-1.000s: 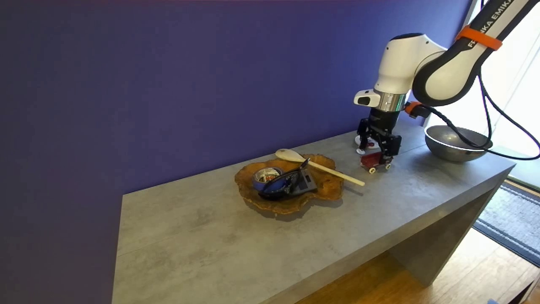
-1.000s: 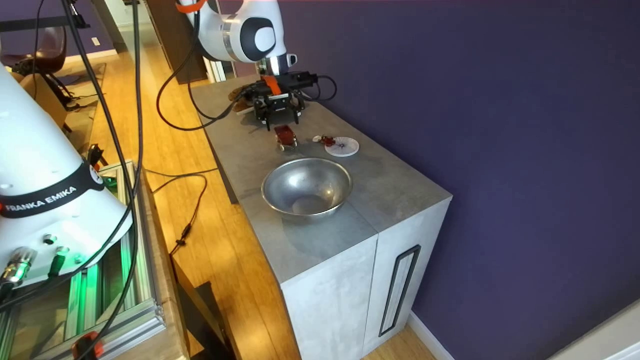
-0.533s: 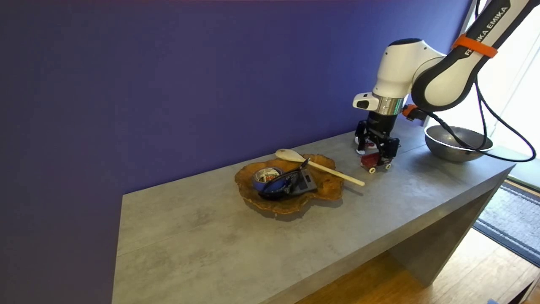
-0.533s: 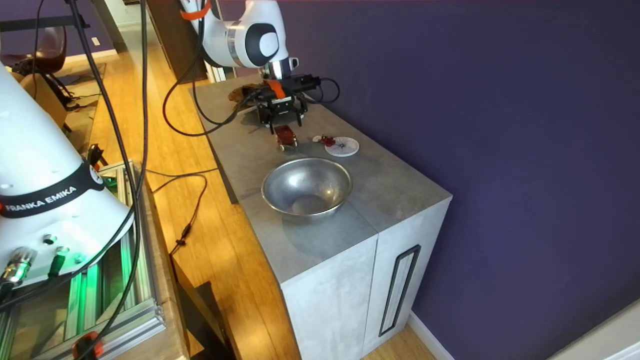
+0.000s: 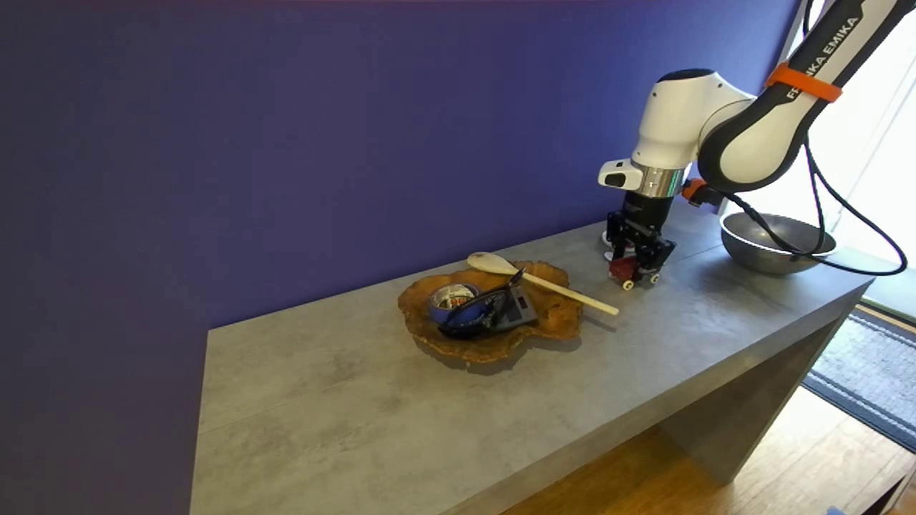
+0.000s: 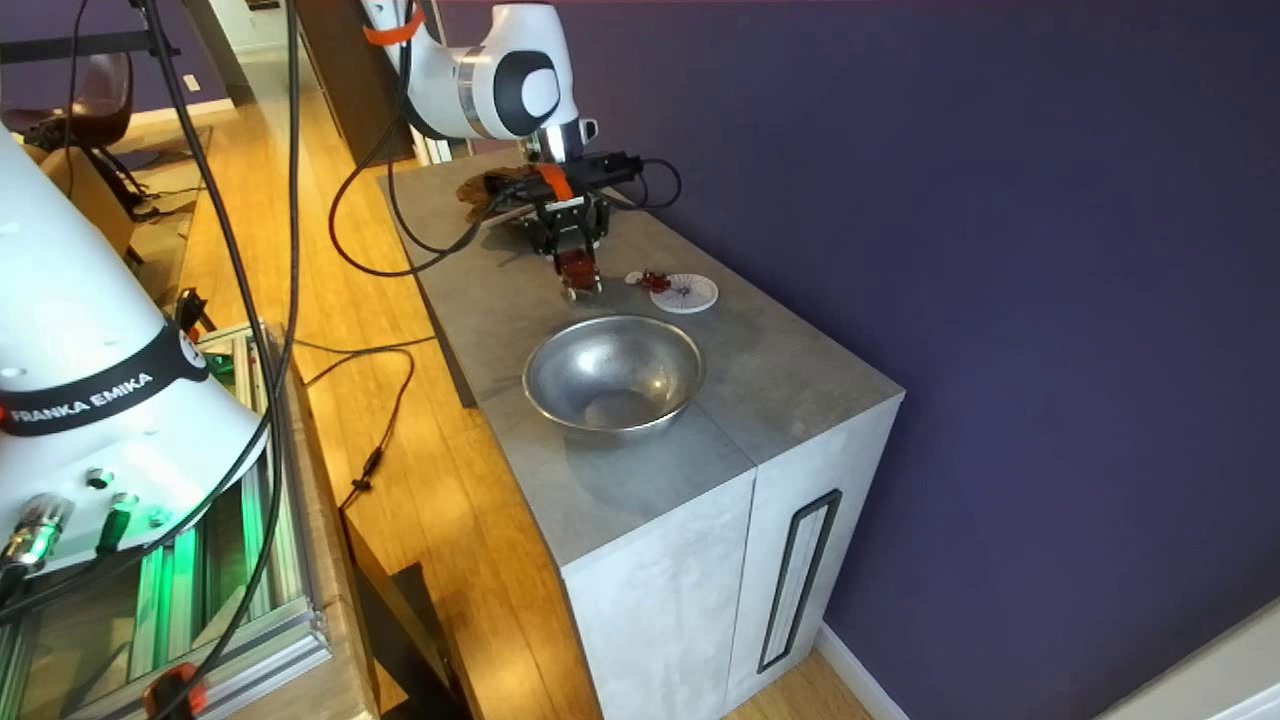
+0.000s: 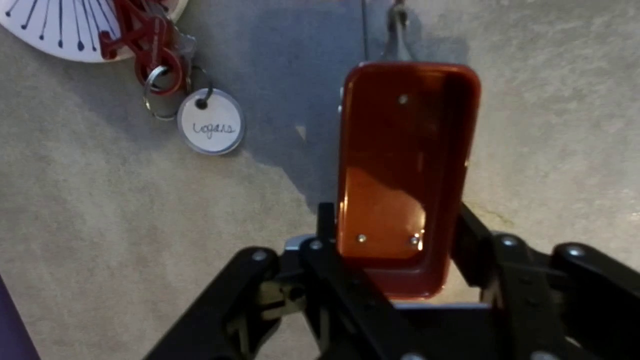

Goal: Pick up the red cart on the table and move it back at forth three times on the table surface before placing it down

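The red cart, a small boxy open-topped toy with light wheels, fills the middle of the wrist view. Its thin metal handle points up the picture. My gripper is closing across the cart's near end, one black finger against each long side. In both exterior views the cart is upright beneath the gripper, wheels at the grey table; whether they touch it I cannot tell. The fingers hide part of its rear in an exterior view, where its red bed faces the camera.
Beside the cart lies a white dish with red-tagged keys. A metal bowl stands farther along the table. A wooden tray holds blue tape, dark items and a wooden spoon that overhangs its edge. A purple wall runs behind.
The gripper has come down over the cart and its fingers are closing on the cart's sides. The cart has shifted slightly toward the wall. The other objects have not moved.
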